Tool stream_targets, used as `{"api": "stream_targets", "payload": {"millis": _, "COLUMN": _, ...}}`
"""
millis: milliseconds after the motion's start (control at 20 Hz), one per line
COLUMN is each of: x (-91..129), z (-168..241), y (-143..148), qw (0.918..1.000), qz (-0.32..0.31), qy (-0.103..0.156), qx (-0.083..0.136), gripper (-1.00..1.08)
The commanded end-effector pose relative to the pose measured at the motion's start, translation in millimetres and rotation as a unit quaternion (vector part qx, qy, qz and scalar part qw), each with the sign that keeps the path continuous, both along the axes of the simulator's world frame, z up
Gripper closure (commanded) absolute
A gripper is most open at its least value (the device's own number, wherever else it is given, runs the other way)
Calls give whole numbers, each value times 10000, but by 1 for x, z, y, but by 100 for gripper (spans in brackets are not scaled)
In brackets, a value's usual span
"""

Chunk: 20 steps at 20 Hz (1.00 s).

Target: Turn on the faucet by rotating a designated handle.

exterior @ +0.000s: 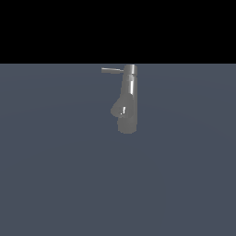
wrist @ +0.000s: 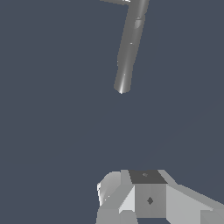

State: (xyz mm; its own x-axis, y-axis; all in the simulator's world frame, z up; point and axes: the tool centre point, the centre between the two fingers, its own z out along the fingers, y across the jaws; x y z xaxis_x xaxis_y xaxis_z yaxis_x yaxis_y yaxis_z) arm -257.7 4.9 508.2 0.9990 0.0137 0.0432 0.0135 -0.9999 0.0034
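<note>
A flat slate-blue floor (exterior: 55, 175) filled the lower part of the exterior view, under a black band across the top. The faucet (exterior: 128, 99) stood upright on that floor, a little towards the exterior view's right of centre — a tall, shiny grey column with a bright streak of reflection down its side. Low on the column a short, stubby spout (exterior: 118, 109) bulged out towards the exterior view's left. At the top sat a slightly wider cylindrical cap (exterior: 131, 69), and from it the handle (exterior: 112, 70) stuck out sideways, roughly level, pointing to the exterior view's left. Neither arm nor gripper appeared in the exterior view.

In the wrist view the faucet (wrist: 129, 46) showed as a long grey cylinder seen at a slant, with the same floor behind it; only a sliver of the handle (wrist: 117, 1) showed at the picture's edge. The gripper (wrist: 131, 199) showed only as pale grey blocky parts at the opposite edge of that picture, well apart from the faucet and touching nothing — its fingertips were not clearly visible, so whether the fingers were apart or together could not be told.
</note>
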Motion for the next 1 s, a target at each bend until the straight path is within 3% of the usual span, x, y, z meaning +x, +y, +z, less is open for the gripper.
{"api": "stream_targets", "payload": {"millis": 0, "x": 0, "z": 0, "y": 0, "qw": 10000, "qz": 0, "qy": 0, "qx": 0, "gripper": 108}}
{"api": "stream_targets", "payload": {"millis": 500, "x": 1, "z": -2, "y": 3, "qw": 9996, "qz": 200, "qy": 110, "qx": 157, "gripper": 108}}
{"api": "stream_targets", "payload": {"millis": 950, "x": 11, "z": 0, "y": 4, "qw": 9997, "qz": 8, "qy": 126, "qx": 231, "gripper": 108}}
